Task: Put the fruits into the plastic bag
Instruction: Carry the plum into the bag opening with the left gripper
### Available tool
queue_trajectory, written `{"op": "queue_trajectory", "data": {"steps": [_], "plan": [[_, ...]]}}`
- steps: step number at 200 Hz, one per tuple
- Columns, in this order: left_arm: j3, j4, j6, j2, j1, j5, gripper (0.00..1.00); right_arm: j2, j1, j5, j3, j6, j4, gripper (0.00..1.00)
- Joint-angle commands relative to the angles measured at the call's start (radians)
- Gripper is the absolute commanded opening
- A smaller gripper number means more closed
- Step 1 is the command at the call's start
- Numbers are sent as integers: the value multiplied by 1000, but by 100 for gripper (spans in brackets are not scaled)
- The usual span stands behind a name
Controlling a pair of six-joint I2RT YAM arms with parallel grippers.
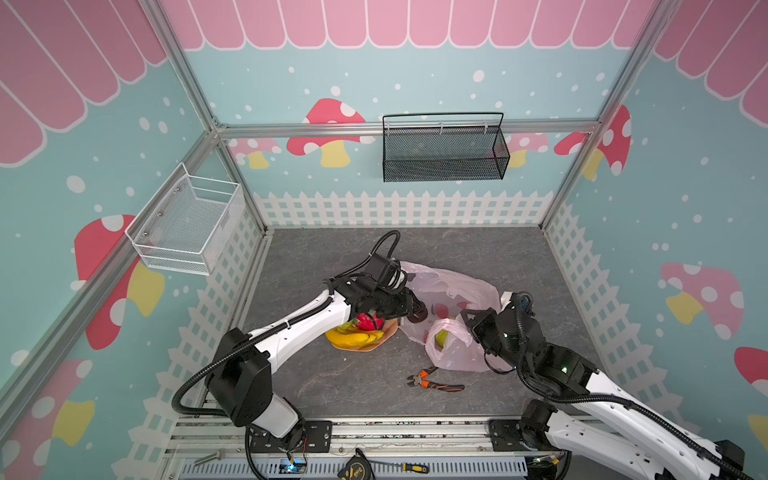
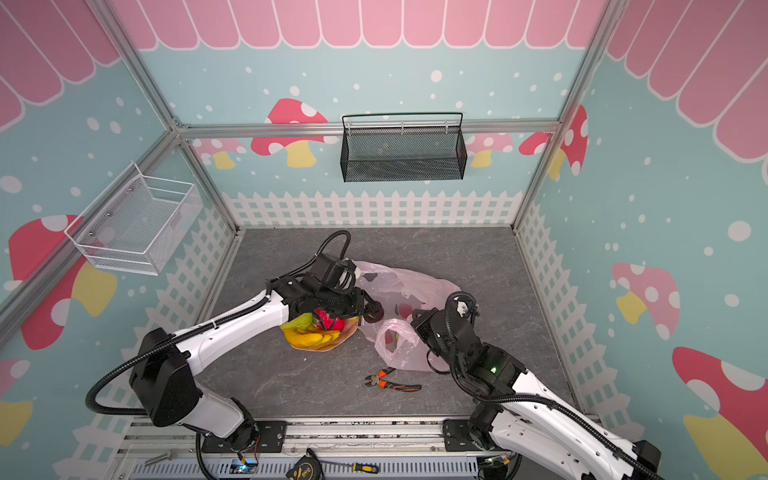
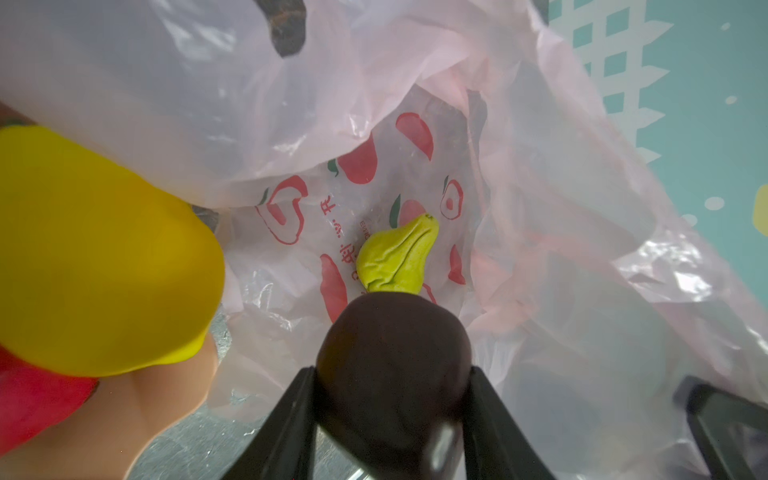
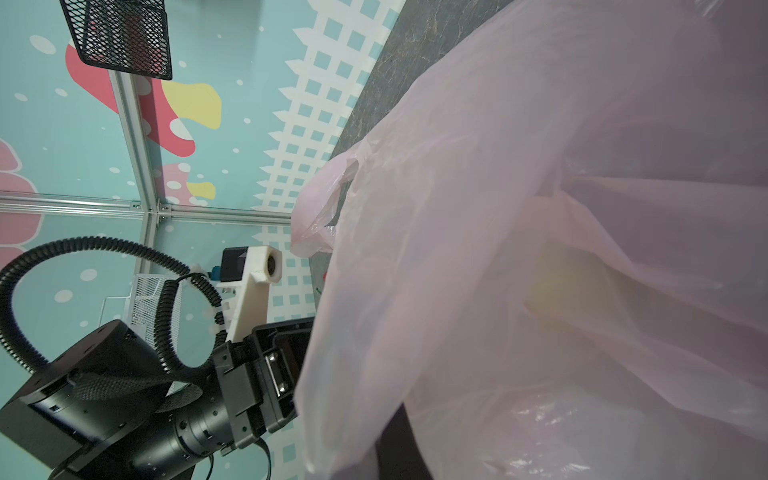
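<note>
Logging progress: we count one green fruit (image 3: 399, 257) in the bag (image 3: 540, 208), brown fruit (image 3: 390, 332) clamped in left gripper (image 3: 392, 399) at its mouth, right gripper (image 1: 465, 316) pinching the bag rim; bananas (image 1: 353, 338), red fruit (image 1: 368, 321) left on plate (image 1: 384, 334)

The crinkled, translucent pink plastic bag (image 1: 451, 286), printed with red fruit, lies open with one bumpy green fruit (image 3: 399, 257) inside, the dark brown round fruit (image 3: 395, 374) at its mouth, and the yellow banana bunch (image 1: 353, 338) and red fruits (image 1: 368, 322) heaped just beside it.
</note>
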Motion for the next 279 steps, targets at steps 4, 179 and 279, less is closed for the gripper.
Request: {"op": "queue_trajectory", "data": {"steps": [4,179,279], "plan": [[-7,102,-58,33,-28,-23,41,2,-3,-4,10,3,17,0],[40,352,-264,280,-131,25,57,-3,-2,-5,-26,25,43,0],[65,302,-236,263,-129,39,93,14,-2,6,-23,24,48,0]]}}
